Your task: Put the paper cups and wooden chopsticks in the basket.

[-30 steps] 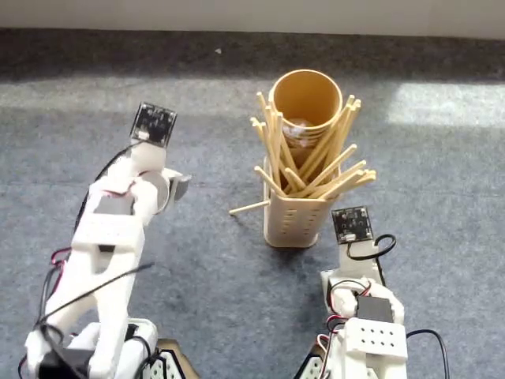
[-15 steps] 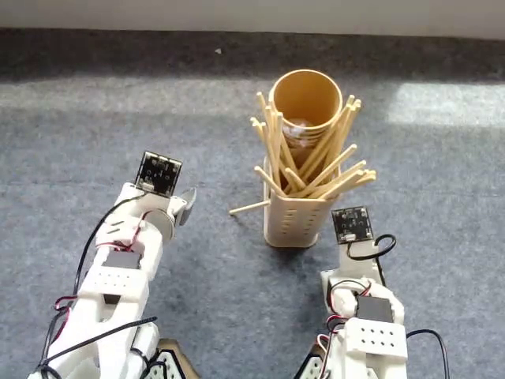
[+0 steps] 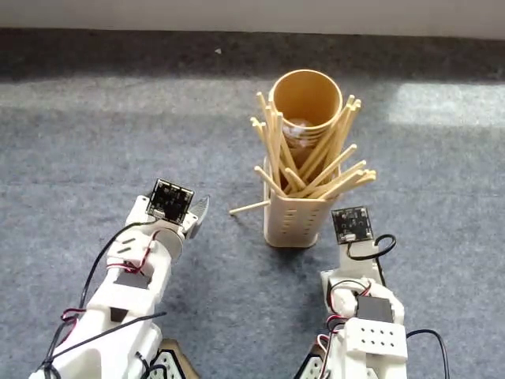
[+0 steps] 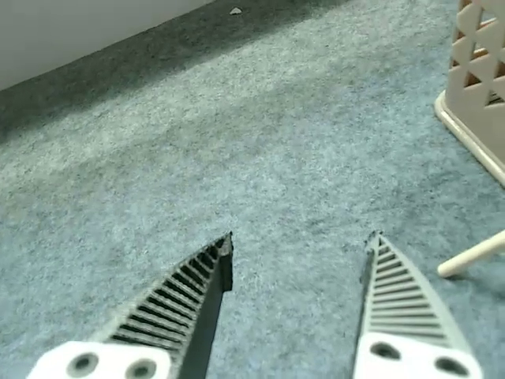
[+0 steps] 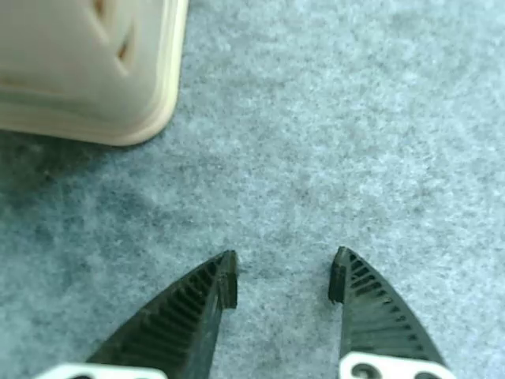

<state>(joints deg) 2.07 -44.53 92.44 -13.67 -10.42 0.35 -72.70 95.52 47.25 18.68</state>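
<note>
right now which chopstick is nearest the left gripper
The lone chopstick jutting sideways from the basket toward the left gripper. The other chopsticks stand bunched in the basket beside the paper cup, farther off.

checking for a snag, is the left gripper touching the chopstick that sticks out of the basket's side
Apart. The high view shows bare carpet between the left gripper and the free end of the chopstick.

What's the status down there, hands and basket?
Left hand open, empty. Right hand open, empty. Paper cup and chopsticks in basket. One chopstick juts out low near left hand.
</note>
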